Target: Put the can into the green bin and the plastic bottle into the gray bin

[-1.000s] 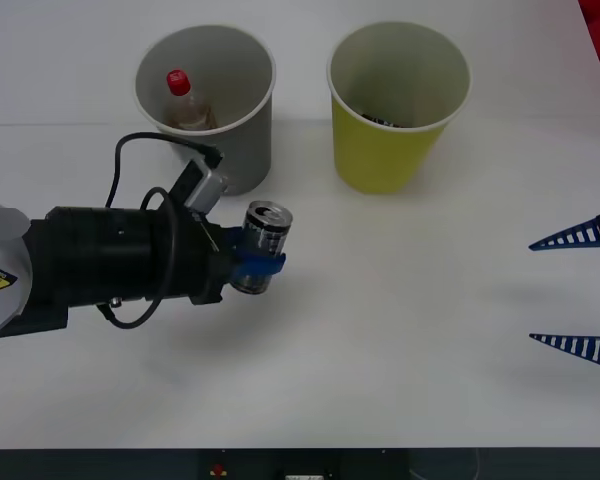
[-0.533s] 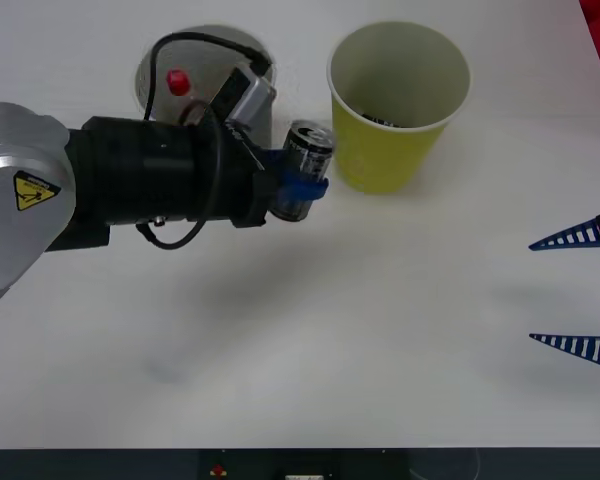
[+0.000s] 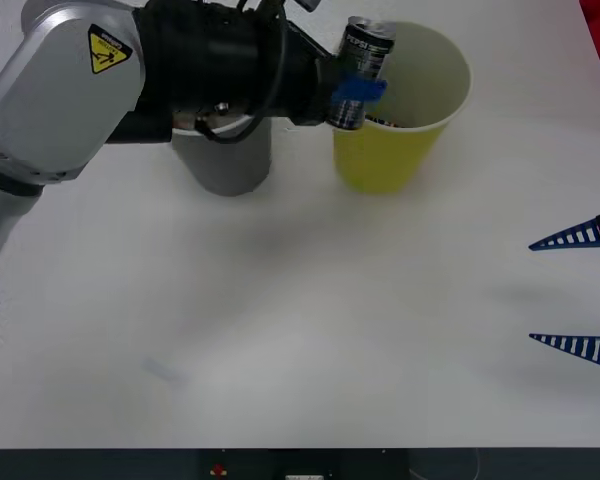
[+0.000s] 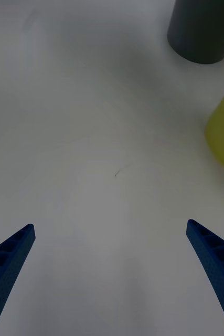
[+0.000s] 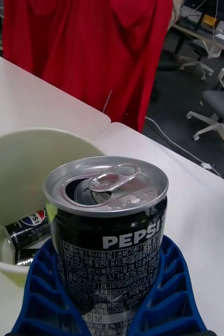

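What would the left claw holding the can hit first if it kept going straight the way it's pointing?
Probably the green bin: the left gripper, shut on the can, points across its near rim, so the far inside wall likely comes first, though depth is hard to judge.

Overhead front camera; close wrist cameras share the green bin.

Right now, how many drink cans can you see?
2. A small dark drink can with a silver top sits clamped in the left gripper at the yellow-green cup-shaped bin's rim. Another dark can lies inside that bin. More may be hidden.
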Robot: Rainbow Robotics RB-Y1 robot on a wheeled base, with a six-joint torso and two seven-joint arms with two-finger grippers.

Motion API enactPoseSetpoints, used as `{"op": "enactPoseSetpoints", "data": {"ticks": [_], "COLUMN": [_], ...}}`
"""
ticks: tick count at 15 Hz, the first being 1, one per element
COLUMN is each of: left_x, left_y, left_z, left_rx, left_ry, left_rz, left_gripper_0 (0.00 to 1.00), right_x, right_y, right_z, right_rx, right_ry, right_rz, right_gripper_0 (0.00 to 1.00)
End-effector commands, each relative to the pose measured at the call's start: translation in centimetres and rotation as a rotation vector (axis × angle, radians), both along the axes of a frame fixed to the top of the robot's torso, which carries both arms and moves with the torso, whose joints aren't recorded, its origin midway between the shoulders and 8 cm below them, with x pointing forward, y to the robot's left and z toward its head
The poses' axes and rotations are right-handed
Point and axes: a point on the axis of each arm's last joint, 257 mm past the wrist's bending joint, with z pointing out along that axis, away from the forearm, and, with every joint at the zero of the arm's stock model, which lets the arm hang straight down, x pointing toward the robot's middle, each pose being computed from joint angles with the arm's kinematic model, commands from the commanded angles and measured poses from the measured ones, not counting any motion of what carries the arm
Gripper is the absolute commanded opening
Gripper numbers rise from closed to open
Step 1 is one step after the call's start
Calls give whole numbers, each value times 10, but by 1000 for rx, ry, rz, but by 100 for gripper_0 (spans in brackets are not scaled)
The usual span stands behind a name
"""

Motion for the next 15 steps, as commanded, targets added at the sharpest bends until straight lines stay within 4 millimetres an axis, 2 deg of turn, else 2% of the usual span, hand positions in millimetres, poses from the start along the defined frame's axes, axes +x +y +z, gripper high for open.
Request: {"op": "enactPoseSetpoints", "data": {"ticks": [1, 5, 9, 14, 15], "left_x": [26, 63, 90, 94, 94], "left_y": [-18, -39, -59, -63, -62], "left_z": [10, 14, 9, 6, 3], "left_rx": [18, 78, 127, 140, 151], "left_ry": [-10, -39, -43, -56, -64], "left_rz": [14, 75, 133, 133, 132], "left_gripper_0": [0, 0, 0, 0, 23], "right_x": [0, 0, 0, 0, 0], "right_y": [0, 0, 0, 0, 0], "right_z": [0, 0, 0, 0, 0], "right_rx": [0, 0, 0, 0, 0], "right_ry": [0, 0, 0, 0, 0], "right_rz": [0, 0, 0, 0, 0], "right_gripper_0": [100, 100, 100, 100, 100]}}
